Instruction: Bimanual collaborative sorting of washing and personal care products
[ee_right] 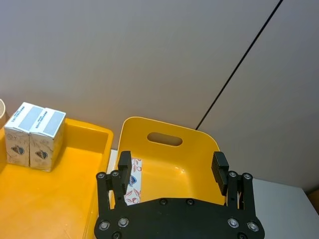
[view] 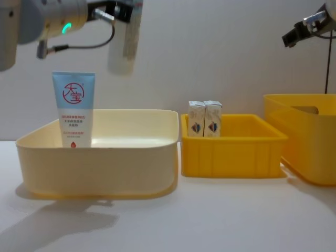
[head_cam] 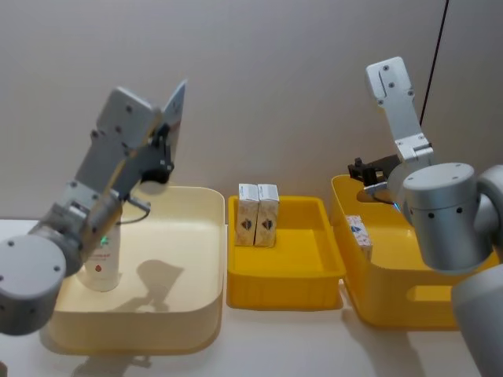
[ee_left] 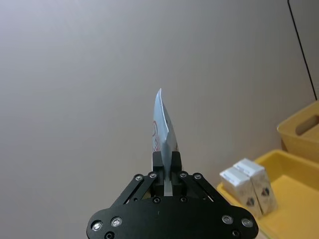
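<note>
Chest view: clamped squeeze tube in left gripper over cream bin; likely needed slow upright lowering; held right gripper spread.

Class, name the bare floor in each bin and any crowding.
Cream bin: bare right of the standing tube, under the left claw holding another tube. Middle tray: bare in front and right of the two cartons crowding its back left corner. Right bin: bare right of the white carton, under the open right claw.
</note>
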{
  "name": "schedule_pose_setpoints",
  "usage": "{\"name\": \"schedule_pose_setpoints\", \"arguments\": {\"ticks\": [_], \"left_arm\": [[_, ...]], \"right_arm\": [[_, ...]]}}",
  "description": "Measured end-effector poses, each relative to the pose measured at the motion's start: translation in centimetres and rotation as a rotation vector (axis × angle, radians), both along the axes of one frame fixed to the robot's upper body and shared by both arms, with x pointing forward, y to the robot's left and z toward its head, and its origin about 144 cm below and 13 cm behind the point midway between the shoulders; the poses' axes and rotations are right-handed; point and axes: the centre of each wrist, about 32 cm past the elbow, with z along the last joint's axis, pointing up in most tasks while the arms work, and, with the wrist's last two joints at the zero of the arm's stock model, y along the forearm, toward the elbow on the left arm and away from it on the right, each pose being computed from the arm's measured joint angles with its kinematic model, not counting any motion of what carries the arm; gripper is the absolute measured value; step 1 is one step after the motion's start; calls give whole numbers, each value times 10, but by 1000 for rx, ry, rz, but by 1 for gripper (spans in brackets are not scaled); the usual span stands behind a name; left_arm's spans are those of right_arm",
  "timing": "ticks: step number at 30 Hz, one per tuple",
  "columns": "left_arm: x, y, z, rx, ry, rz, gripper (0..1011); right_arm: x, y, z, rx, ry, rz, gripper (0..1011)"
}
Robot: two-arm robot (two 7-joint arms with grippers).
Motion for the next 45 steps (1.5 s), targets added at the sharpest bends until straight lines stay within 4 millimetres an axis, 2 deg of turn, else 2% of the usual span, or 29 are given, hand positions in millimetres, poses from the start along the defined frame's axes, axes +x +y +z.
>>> {"name": "schedule_pose_setpoints", "arguments": {"ticks": [7,14,30,45], "left_arm": [[6,-2,17,-85,-58,-59,81],[10,-6,25,-180,-93,-115,80],[10,-22,27,-346,-112,-198,81],[8,-26,32,-380,-94,-227,81]], "right_arm": [[0,2,0,2,-16,42,1001],[-3,3,2,20,-35,119,1001],[-10,6,6,93,-58,344,1001],[-10,7,5,71,-61,495,1001]]}}
